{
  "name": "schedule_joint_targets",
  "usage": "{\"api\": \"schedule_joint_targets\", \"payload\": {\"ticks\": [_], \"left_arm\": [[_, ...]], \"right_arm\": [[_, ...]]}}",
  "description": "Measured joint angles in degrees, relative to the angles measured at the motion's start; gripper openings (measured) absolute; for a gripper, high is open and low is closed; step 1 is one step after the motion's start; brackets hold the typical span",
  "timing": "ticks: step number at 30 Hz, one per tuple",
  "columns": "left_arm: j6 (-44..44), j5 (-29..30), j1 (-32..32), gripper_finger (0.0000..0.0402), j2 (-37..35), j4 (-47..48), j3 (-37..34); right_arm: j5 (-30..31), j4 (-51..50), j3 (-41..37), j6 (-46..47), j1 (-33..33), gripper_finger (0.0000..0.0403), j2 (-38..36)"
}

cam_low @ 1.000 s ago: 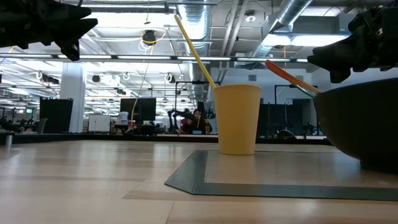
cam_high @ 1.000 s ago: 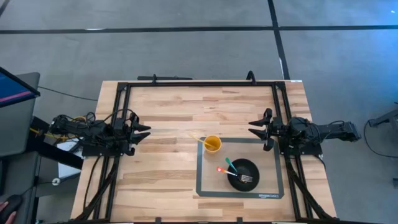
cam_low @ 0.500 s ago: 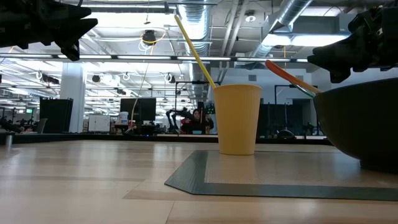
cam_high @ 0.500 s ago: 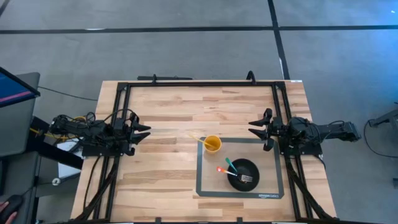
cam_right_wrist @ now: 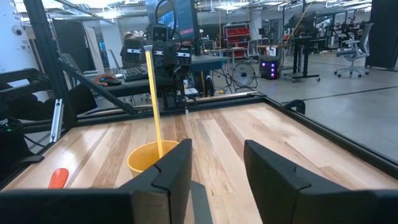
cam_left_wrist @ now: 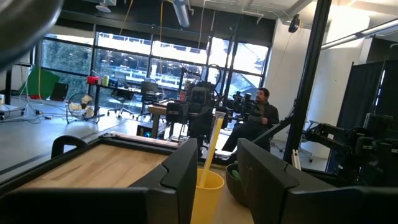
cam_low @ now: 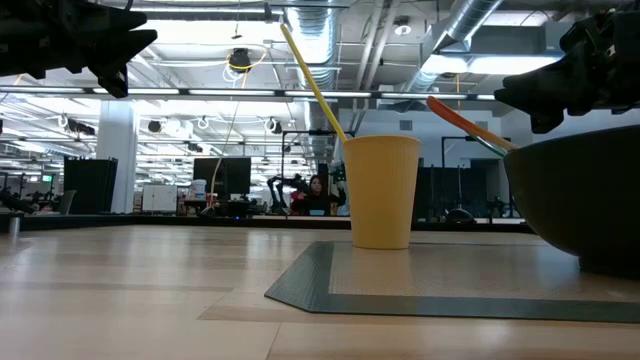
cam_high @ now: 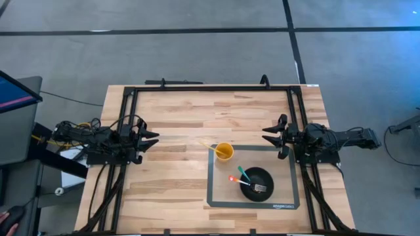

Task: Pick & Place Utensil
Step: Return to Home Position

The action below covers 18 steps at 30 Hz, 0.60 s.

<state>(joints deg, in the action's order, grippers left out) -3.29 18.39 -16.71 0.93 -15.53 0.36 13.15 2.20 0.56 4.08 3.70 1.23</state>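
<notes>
The left gripper (cam_high: 156, 138) hovers over the 9 o'clock edge of the wooden table (cam_high: 177, 111) and the right gripper (cam_high: 265, 135) over the 3 o'clock edge, facing each other and well apart from everything on the mat. Both grippers are released: in each wrist view the two dark fingers (cam_left_wrist: 180, 177) (cam_right_wrist: 174, 171) stand spread with a gap between them and nothing held. The grey placemat (cam_high: 216, 193) lies toward the table's 5 o'clock area. The yellow cup (cam_high: 224, 152) stands upright on the mat's 11 o'clock corner, beside the black bowl (cam_high: 252, 192) and not touching it; the bowl sits near the middle of the mat, at about 4 o'clock from the cup. The yellow straw (cam_high: 207, 144) rests inside the cup and leans out over its rim toward 10 o'clock. Inside the bowl lies a fork (cam_high: 260, 188), and a green handle (cam_high: 242, 172) and an orange-tipped handle (cam_high: 232, 177) poke out over the bowl's rim toward 10 o'clock
</notes>
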Motion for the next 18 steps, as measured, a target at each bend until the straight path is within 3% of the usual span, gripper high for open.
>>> {"api": "schedule_joint_targets", "payload": {"ticks": [18], "left_arm": [[0.0,0.0,0.0,0.0115,0.0,0.0,0.0]], "right_arm": [[0.0,0.0,0.0,0.0,0.0,0.0141,0.0]]}}
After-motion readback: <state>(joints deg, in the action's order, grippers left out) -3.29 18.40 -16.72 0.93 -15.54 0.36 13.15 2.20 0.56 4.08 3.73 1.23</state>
